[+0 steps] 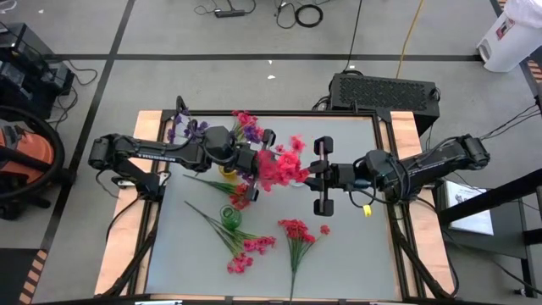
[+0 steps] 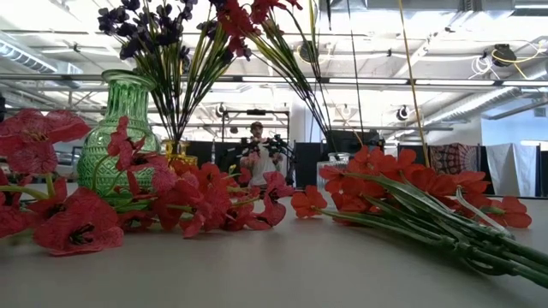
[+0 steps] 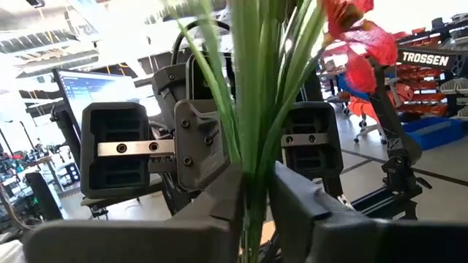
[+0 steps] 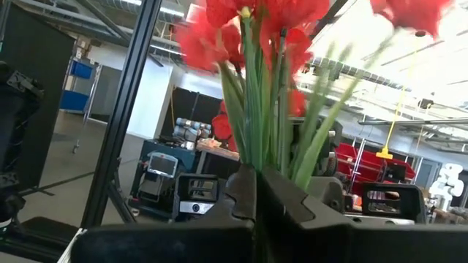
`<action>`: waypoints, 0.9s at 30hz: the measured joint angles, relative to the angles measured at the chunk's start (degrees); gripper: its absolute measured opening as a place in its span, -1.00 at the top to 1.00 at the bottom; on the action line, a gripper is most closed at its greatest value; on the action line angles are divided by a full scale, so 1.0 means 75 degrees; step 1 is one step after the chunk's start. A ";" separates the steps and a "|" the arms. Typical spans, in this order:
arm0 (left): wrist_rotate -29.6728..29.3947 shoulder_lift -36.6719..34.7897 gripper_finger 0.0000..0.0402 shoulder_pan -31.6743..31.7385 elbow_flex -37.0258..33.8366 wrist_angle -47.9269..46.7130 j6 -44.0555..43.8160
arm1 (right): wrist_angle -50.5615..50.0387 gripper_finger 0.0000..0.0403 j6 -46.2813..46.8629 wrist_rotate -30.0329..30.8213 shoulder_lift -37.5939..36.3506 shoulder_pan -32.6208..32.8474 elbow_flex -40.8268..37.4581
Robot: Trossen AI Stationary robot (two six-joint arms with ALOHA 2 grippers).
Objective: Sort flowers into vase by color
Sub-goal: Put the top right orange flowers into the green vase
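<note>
Red blossoms crowded the middle of the grey counter [image 1: 356,254], where both arms met over one red sprig [image 1: 284,167]. The left tool [image 3: 256,197] had its fingers pinched on the sprig's green stems, which rose between them in the left wrist view. The right tool [image 4: 257,197] faced it from the other side, its fingers pressed together on the same bunch of stems, red blooms spreading above them. On the near side of the left tool, a green glass vase [image 2: 118,137] stood on the counter, and just beside it an amber vase [image 2: 178,156] held purple sprigs [image 2: 145,21] and some red ones. More red sprigs [image 1: 296,233] lay loose on the near half of the counter, stems pointing various ways, two of them close to the green vase [image 1: 232,214]. White lettering reading "TROSSEN" [image 3: 426,58] showed on a black robot arm. A person [image 2: 255,158] stood far back in the room, seen in the low view.
</note>
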 joint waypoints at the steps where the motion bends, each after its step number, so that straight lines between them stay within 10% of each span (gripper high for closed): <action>1: 0.0001 0.0000 0.78 0.0000 -0.0006 -0.0001 0.0000 | -0.0002 1.00 0.0005 -0.0001 0.0000 0.0000 0.0000; 27: 0.0100 -0.2151 0.94 -0.0493 -0.0006 -0.2447 0.0199 | -0.0573 0.23 -0.0481 0.0852 -0.0035 0.0315 0.0000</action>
